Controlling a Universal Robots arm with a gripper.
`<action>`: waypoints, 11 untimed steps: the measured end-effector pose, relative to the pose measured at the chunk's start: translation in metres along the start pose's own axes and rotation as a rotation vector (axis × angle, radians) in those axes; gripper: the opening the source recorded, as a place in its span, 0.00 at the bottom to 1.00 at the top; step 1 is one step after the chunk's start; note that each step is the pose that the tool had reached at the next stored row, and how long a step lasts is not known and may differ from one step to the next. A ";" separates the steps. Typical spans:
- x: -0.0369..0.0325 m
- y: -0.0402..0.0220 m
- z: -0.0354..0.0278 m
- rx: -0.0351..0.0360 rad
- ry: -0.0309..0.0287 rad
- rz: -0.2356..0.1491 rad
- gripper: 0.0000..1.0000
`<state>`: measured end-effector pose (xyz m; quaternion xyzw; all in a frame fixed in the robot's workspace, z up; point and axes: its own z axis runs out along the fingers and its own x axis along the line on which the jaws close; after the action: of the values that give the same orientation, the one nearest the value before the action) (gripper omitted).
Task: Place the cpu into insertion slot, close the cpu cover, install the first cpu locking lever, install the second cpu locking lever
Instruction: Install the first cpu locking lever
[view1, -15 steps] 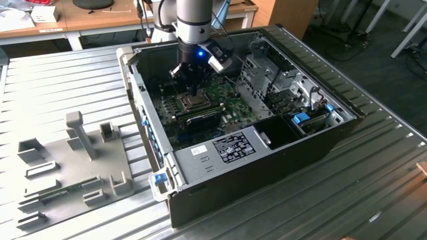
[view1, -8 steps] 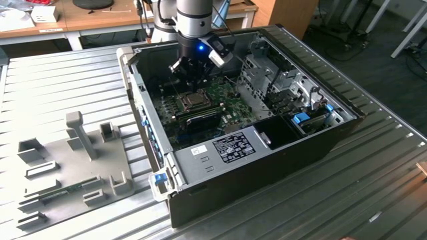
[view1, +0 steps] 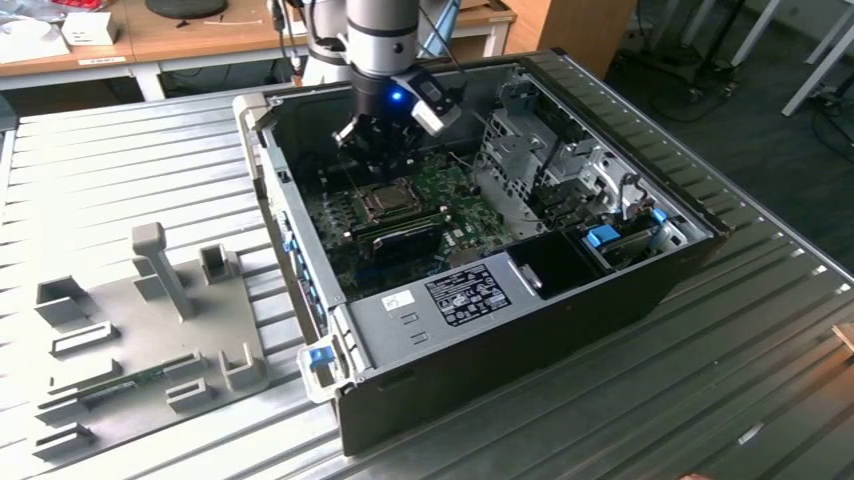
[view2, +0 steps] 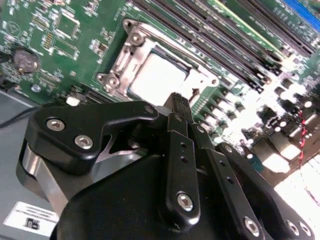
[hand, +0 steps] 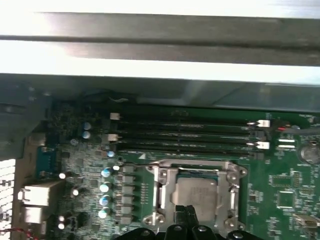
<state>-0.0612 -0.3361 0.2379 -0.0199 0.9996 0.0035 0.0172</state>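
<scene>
The cpu (hand: 200, 192) lies flat in the insertion slot (view1: 391, 200) on the green board, its dull grey top showing. The cpu cover (hand: 163, 186), a silvery frame, lies down around it, and both also show in the second wrist view: cpu (view2: 159, 77), cover (view2: 131, 50). My gripper (view2: 179, 100) is shut, its black fingertips pressed together with nothing between them. It hovers just above the slot's edge, and its tip overlaps the cpu's near edge in the first wrist view (hand: 190, 214). In the exterior view the gripper (view1: 375, 165) hangs inside the open computer case, just behind the slot.
Long black memory slots (hand: 185, 132) run beside the socket. The case walls (view1: 274, 190) ring the board, with a drive cage (view1: 561, 160) on the exterior view's right and a labelled metal box (view1: 467, 292) in front. A grey fixture plate (view1: 134, 330) lies on the table.
</scene>
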 end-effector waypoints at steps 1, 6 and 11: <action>0.0036 0.0001 0.0000 0.0000 -0.0011 0.000 0.10; 0.0242 0.0010 -0.0003 0.0003 -0.0078 0.000 0.10; 0.0387 0.0016 -0.0007 0.0022 -0.0123 0.000 0.10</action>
<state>-0.0999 -0.3361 0.2373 -0.0199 0.9995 0.0026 0.0233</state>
